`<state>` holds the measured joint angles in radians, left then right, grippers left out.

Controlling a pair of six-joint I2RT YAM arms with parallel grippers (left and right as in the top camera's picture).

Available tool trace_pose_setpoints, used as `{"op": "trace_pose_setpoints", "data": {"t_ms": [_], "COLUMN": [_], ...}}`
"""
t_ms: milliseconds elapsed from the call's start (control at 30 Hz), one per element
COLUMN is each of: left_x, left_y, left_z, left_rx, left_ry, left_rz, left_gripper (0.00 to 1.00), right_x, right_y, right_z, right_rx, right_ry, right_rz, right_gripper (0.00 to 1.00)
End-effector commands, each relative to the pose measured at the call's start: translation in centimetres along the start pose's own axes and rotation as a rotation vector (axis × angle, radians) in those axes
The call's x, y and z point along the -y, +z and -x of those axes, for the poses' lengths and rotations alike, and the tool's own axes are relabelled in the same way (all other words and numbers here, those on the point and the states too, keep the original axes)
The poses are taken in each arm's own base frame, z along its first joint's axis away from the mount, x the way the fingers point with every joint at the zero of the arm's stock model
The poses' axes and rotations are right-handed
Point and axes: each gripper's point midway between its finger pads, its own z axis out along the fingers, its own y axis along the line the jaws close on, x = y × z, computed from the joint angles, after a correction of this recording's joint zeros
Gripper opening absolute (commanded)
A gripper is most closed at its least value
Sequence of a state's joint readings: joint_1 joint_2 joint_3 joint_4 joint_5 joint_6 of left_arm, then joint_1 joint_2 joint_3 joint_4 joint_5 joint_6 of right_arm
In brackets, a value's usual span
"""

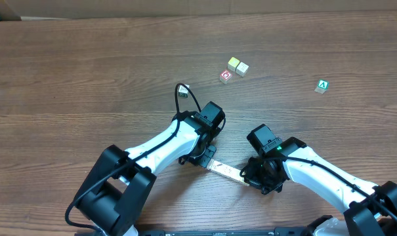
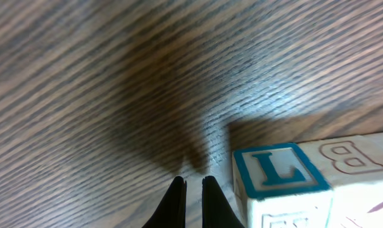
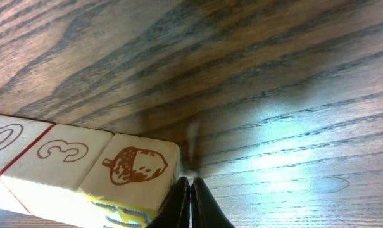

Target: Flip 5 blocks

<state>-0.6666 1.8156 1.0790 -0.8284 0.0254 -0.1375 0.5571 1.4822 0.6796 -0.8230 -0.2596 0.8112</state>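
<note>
A short row of pale wooden blocks (image 1: 224,170) lies end to end on the table between my two grippers. In the left wrist view its end block (image 2: 280,174) has a blue-framed "L" on top, and the one beside it (image 2: 349,158) bears a faint "B". My left gripper (image 2: 192,190) is shut and empty, just left of the "L" block. In the right wrist view the other end block shows a brown acorn (image 3: 135,166), then a "3" block (image 3: 61,152). My right gripper (image 3: 191,193) is shut, its tips right against the acorn block's end.
Farther back stand a yellow-topped cube (image 1: 233,63), a cream cube (image 1: 242,68) touching it, and a red-framed cube (image 1: 226,76). A cube with a green "A" (image 1: 323,86) sits alone at the right. Both arms reach in from the near edge.
</note>
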Motion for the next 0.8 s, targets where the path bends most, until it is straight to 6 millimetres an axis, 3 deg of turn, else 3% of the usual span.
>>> {"op": "trace_pose_setpoints", "data": {"t_ms": [0, 767], "left_x": [-0.1, 0.2], "left_y": [1.1, 1.1], "left_z": [-0.7, -0.4], "left_rx": [-0.038, -0.026], "left_ry": [0.021, 0.066], "left_rz": [0.003, -0.009], "left_gripper": [0.04, 0.04], "right_x": [-0.1, -0.6], "right_y": [0.2, 0.5], "right_z": [-0.4, -1.5], "right_rx": [-0.016, -0.039], "right_ry": [0.002, 0.018], "right_rz": [0.006, 0.003], "right_gripper": [0.05, 0.05]}}
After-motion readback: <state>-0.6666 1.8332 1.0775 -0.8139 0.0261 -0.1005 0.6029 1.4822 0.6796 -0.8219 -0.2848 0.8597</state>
